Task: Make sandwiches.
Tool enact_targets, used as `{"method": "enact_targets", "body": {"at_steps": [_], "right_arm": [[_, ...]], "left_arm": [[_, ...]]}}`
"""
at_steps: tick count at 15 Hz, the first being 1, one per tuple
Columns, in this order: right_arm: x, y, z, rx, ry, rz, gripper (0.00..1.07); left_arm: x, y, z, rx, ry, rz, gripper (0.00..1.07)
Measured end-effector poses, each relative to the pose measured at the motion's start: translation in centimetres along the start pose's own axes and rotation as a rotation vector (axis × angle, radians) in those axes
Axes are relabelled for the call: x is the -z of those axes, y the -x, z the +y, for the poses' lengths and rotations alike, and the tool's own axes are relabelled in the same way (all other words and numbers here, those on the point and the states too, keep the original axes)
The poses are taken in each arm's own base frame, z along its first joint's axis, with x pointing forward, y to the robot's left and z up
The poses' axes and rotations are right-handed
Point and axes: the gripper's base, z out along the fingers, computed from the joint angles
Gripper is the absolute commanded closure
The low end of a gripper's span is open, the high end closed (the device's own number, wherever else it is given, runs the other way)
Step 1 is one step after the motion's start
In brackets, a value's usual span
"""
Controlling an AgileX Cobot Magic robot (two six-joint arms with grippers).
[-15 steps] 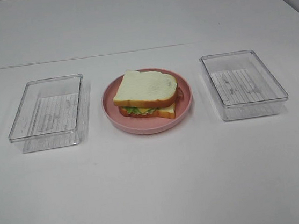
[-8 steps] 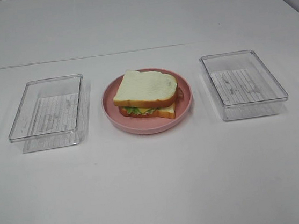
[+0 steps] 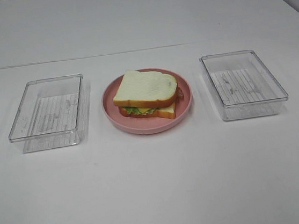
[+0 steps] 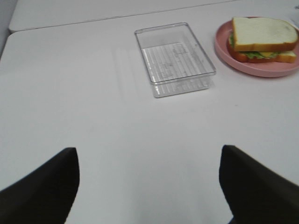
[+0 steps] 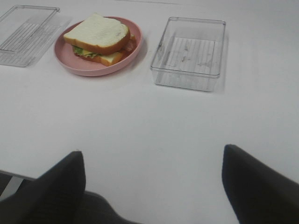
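Note:
One sandwich (image 3: 146,93) sits on the round pink plate (image 3: 140,129) at the table's middle: white bread on top, green lettuce and yellow cheese showing at its edge, and a second slice beneath. It also shows in the left wrist view as sandwich (image 4: 262,38) and in the right wrist view as sandwich (image 5: 98,38). My left gripper (image 4: 147,158) is open, empty and well short of the left tray. My right gripper (image 5: 152,154) is also open and empty, high over bare table. Neither gripper appears in the exterior high view.
A clear plastic tray (image 3: 50,140) stands left of the plate, with nothing in it. A second empty clear tray (image 3: 249,110) stands to the right. A seam in the white table (image 3: 158,192) runs behind them.

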Motion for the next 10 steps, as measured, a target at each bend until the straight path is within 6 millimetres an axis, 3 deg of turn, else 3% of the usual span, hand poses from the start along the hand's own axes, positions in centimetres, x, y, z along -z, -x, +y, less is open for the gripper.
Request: {"method": "enact_targets", "body": {"at_steps": [3,10], "right_arm": [[-0.07,0.04,0.04,-0.029,-0.056,-0.001,0.31],[-0.08,0.04,0.04,-0.033,-0.063,-0.001,0.31]], "left_arm": [[-0.03,0.01,-0.05,0.040,0.081,0.001,0.28],[-0.03,0.01,-0.05,0.043,0.086,0.001,0.28]]}}
